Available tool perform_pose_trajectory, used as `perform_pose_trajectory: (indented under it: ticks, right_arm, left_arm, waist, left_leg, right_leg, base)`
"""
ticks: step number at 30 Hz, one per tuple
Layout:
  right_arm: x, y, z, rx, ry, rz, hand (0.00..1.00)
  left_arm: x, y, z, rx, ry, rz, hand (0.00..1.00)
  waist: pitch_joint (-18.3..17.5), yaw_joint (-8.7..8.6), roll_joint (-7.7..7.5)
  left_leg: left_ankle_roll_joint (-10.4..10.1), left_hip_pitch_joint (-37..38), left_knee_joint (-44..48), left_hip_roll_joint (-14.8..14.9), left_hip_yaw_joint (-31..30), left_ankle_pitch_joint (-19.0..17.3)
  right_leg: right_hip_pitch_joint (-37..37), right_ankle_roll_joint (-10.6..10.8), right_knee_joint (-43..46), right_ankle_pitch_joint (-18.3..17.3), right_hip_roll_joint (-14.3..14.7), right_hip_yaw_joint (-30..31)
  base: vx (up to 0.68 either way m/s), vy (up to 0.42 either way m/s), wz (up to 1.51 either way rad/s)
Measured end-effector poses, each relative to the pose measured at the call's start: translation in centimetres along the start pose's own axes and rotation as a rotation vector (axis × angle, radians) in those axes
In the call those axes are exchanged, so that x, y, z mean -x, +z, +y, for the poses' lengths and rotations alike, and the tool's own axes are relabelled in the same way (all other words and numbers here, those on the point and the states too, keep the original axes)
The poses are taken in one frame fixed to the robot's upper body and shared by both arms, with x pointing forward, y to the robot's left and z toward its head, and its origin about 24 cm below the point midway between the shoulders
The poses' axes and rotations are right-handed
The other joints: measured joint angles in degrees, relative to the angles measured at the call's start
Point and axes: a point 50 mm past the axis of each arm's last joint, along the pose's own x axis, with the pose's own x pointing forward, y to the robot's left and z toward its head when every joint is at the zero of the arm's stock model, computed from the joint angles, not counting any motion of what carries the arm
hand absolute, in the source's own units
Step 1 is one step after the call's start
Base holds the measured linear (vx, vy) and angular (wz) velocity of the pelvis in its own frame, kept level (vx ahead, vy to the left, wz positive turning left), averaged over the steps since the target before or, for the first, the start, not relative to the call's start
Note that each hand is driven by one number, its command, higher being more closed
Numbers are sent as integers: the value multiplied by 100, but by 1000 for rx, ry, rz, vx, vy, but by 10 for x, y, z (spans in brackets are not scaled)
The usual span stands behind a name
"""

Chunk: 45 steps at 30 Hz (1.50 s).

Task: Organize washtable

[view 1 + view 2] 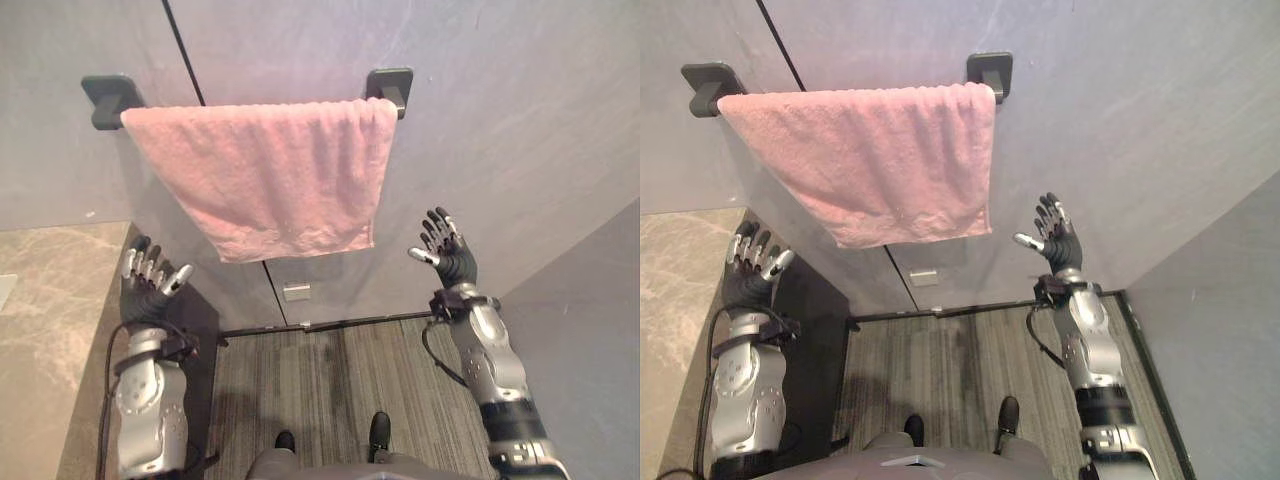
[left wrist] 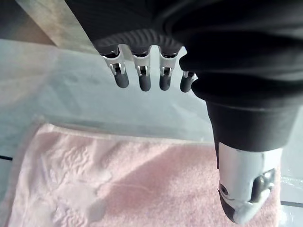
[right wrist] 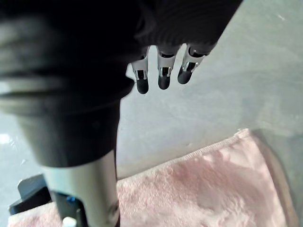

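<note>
Risk first: pink towel hangs between left bracket and right bracket, its lower edge slanting. A tug on one corner alone could drag it sideways and off, and so could a pinch that catches just one layer.

Left hand is raised below the towel's left corner, fingers straight and spread, empty. Right hand is raised just right of the towel's lower right corner, fingers apart, empty. Neither touches cloth.
</note>
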Motion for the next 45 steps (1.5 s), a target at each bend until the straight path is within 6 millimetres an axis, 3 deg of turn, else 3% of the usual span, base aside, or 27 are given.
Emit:
perform_pose_trajectory:
  ticks: [4,7,14,18,25,30,34,37,43,45]
  right_arm:
    - [14,-12,31,0,236,60,0]
    - [16,-18,47,-2,358,92,0]
    - [-11,4,94,-52,591,19,0]
    - [-31,7,127,-87,654,11,0]
    - [-57,12,151,-82,619,19,0]
    - [-71,19,168,-94,585,11,0]
    - [-74,14,162,-81,546,32,0]
    - [-81,9,148,-74,473,67,0]
    - [-87,20,88,-111,253,12,0]
    - [-74,18,50,-124,134,-3,0]
  left_arm:
    - [18,-1,-17,48,-154,37,0]
    - [20,-2,-30,124,-233,49,0]
    - [12,-3,-62,276,-394,63,0]
    - [-8,-4,-84,292,-462,49,0]
    - [-49,-14,-109,321,-441,78,0]
    - [-77,-2,-125,365,-419,62,0]
    - [-88,2,-123,346,-385,51,0]
    - [-99,3,-105,306,-313,42,0]
    - [-109,8,-50,201,-119,-5,0]
    - [-100,1,-20,153,-32,18,0]
  waist:
    - [-84,-24,-23]
    - [-219,2,-56]
    - [-290,19,-111]
    - [-292,16,-108]
    - [-293,6,-110]
    - [-291,-143,-110]
    - [-288,-155,-106]
    - [-271,-151,-101]
    - [-236,-144,-102]
    - [-232,-145,-105]
  left_leg:
    - [14,68,-58,-1,-4,-11]
    - [15,66,-76,-6,-30,-12]
    - [16,120,-53,-13,-60,-10]
    - [13,160,-58,-11,-5,-4]
    - [2,153,-27,-2,15,22]
    - [1,35,62,2,58,20]
    - [-2,5,111,12,62,16]
    - [-4,-72,150,19,61,17]
    - [-10,-70,141,35,62,19]
    - [-15,-57,133,47,80,12]
  right_leg:
    - [50,23,0,-41,-14,-51]
    - [57,37,0,-56,-21,-90]
    - [140,37,0,-55,-15,-107]
    - [160,30,1,-49,0,-91]
    - [139,-13,0,-13,31,6]
    - [34,-46,0,53,32,59]
    - [26,-61,0,71,33,69]
    - [-39,-74,-1,104,47,80]
    - [-39,-77,-1,105,67,86]
    - [-40,-74,-1,102,66,89]
  base:
    - [11,2,1]
    - [18,4,7]
    - [-2,0,0]
    - [-8,-2,-2]
    - [-2,-2,-3]
    - [-31,-2,-6]
    - [-35,-5,-2]
    - [-46,-12,-2]
    - [-5,-3,0]
    - [40,2,-4]
